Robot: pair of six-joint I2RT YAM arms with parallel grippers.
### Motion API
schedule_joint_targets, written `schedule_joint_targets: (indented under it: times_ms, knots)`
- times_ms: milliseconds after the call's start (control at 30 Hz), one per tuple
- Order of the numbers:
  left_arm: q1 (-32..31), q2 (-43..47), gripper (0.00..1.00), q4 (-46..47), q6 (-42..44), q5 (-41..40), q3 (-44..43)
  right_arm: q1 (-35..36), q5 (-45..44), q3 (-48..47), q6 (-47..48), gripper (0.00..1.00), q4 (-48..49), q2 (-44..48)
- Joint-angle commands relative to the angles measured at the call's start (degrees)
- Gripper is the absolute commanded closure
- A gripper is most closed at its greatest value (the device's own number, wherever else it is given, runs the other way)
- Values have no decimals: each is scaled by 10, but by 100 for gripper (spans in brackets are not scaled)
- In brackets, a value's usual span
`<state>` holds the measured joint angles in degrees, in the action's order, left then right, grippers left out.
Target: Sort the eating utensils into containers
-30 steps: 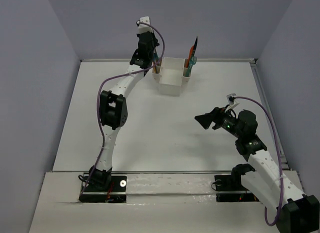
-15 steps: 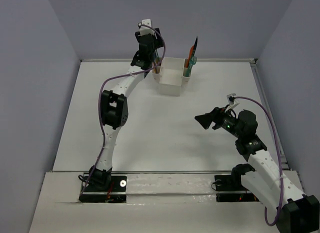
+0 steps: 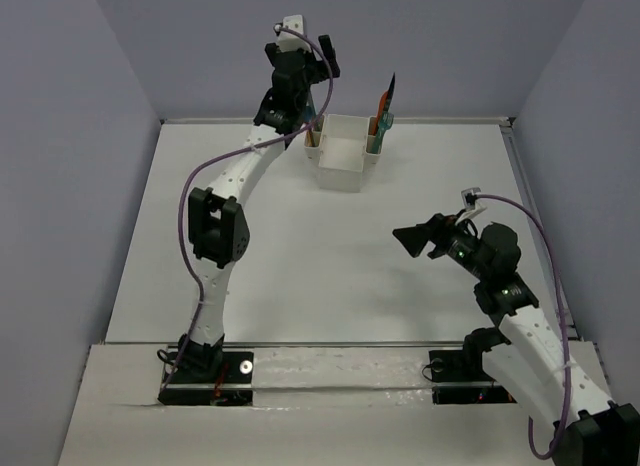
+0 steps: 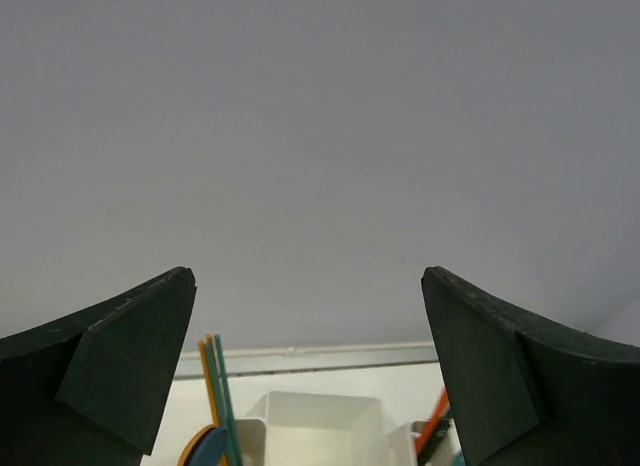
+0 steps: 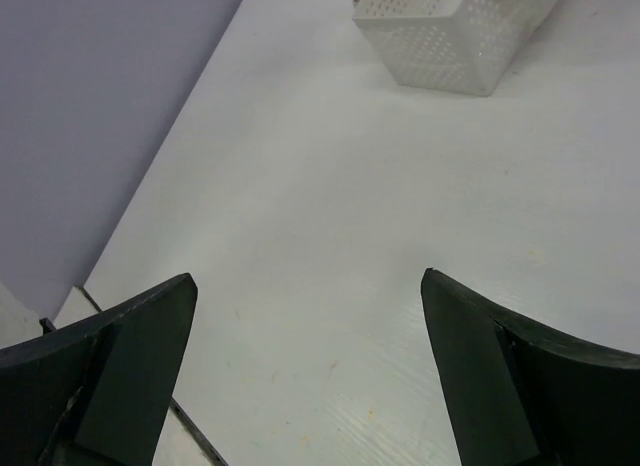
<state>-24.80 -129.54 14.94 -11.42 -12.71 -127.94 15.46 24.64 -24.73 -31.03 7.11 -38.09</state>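
The white caddy (image 3: 345, 151) stands at the back of the table. Orange and teal chopsticks (image 4: 213, 386) and a blue spoon head (image 4: 210, 448) stand in its left side compartment (image 3: 312, 136). Orange, teal and dark utensils (image 3: 384, 111) stick up from its right compartment. My left gripper (image 3: 300, 58) hangs open above the caddy's left side, and the left wrist view shows nothing between its jaws (image 4: 308, 276). Over bare table at the right, my right gripper (image 3: 406, 236) is open and holds nothing (image 5: 306, 276). The caddy's perforated wall (image 5: 450, 36) lies far ahead of it.
Purple walls close in the table on the left, back and right. A raised rail (image 3: 515, 126) runs along the back right corner. The table's left edge (image 5: 95, 286) shows in the right wrist view.
My left gripper has opened and risen from the caddy's left compartment, leaving the utensils standing in it. The right arm has shifted only slightly.
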Motion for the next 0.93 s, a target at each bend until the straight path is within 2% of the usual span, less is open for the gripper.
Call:
schedule_joint_targets:
  times_ms: [0,100,233,267,300,333,433,533,633,733,900]
  knots:
    - [-29,193,1,23,-12,34,6,4,-51,-53,-7,0,-53,23]
    - [-53,271,1,-6,-12,30,48,4,-82,-94,2,0,-117,42]
    - [-67,382,1,-51,-41,23,146,4,-128,-136,8,0,-170,87]
    - [-67,432,1,-73,-49,21,196,4,-147,-151,9,0,-191,105]
    - [-67,522,1,-83,-86,6,307,4,-175,-166,10,0,-215,132]
    - [-67,523,1,-83,-86,6,308,4,-175,-167,10,0,-215,132]
    - [-67,694,1,-72,-113,-12,514,4,-208,-175,10,0,-237,165]
    - [-67,784,1,-76,-122,-21,624,4,-231,-188,12,0,-251,185]
    - [-67,890,1,-125,-123,-16,688,4,-244,-201,20,0,-275,188]
    - [-67,935,1,-177,-119,-13,728,4,-259,-204,24,0,-287,190]
    - [-67,971,1,-199,-107,-3,764,4,-262,-211,27,0,-286,188]
